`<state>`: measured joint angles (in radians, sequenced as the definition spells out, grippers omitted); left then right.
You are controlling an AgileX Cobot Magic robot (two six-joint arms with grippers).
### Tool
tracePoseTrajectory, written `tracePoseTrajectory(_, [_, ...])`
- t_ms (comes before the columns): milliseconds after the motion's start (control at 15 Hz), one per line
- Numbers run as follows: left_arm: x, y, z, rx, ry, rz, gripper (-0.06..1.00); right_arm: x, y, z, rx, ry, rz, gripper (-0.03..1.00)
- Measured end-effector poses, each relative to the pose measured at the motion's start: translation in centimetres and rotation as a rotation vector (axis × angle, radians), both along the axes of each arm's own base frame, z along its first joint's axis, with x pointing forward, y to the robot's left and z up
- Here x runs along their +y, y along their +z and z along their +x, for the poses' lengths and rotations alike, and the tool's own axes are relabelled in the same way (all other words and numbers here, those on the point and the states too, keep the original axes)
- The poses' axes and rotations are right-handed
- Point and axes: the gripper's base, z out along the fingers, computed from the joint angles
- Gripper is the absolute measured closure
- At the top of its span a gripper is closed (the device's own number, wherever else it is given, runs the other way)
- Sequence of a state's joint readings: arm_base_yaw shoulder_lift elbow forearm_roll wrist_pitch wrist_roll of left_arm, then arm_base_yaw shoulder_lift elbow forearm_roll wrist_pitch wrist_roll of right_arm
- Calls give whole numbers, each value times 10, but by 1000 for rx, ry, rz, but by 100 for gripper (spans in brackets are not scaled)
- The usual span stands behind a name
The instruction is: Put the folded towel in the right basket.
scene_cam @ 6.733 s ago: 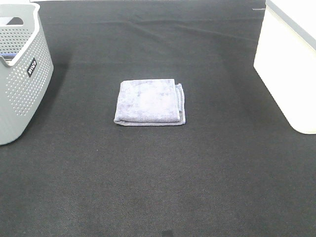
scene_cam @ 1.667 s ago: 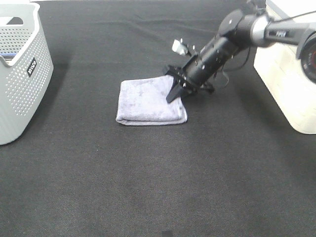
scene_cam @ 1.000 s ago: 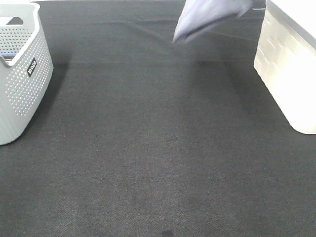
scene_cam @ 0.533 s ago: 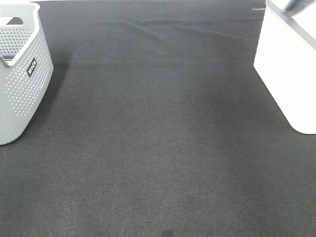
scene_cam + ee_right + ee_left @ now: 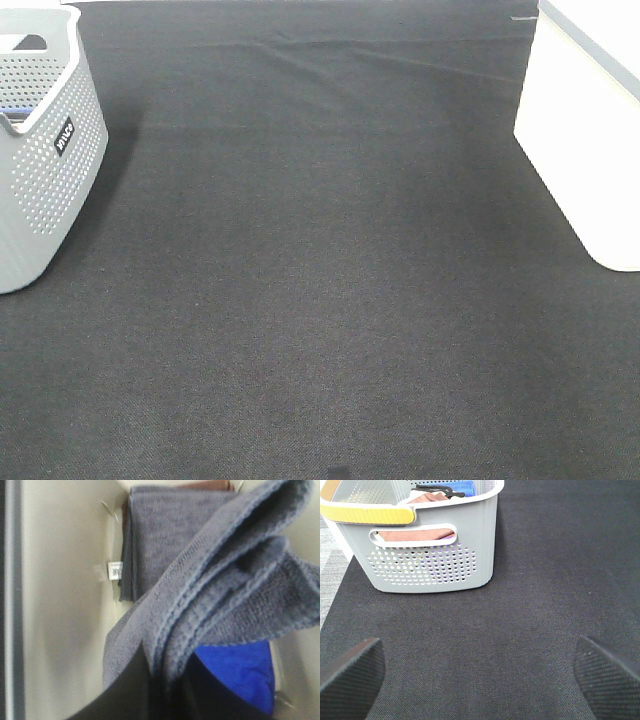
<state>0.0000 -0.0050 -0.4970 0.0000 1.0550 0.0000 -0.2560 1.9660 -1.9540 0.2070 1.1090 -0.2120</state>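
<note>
The folded grey-lavender towel (image 5: 215, 595) hangs in folds from my right gripper (image 5: 167, 690), whose dark jaws are closed on its lower edge. Behind it the right wrist view shows the inside of the white right basket (image 5: 60, 605). The towel is above the cloths in the basket. In the exterior high view the right basket (image 5: 590, 130) stands at the right edge, and neither the towel nor an arm shows there. My left gripper (image 5: 480, 675) is open and empty, high over the black mat.
Inside the right basket lie another grey towel (image 5: 170, 535), a blue cloth (image 5: 240, 675) and a brown one (image 5: 205, 485). The grey perforated left basket (image 5: 40, 150) stands at the left, close to my left gripper (image 5: 430, 560), with cloths in it.
My right gripper took hold of the towel on the mat and carried it up and to the right, out of the exterior view. The mat's middle is now bare.
</note>
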Motion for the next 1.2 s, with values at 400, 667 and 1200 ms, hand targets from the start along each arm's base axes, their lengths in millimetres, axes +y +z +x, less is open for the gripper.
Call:
tracePoseTrajectory(400, [0,0,0,0,0,0,-3,5,-11,4,44,-4,17,17])
tracePoseTrajectory(667, [0,0,0,0,0,0,-3,45,16,-9,30,93,11,13])
tracePoseTrajectory(1200, [0,0,0,0,0,0,-3,101,63,-59,-20,183,-6,13])
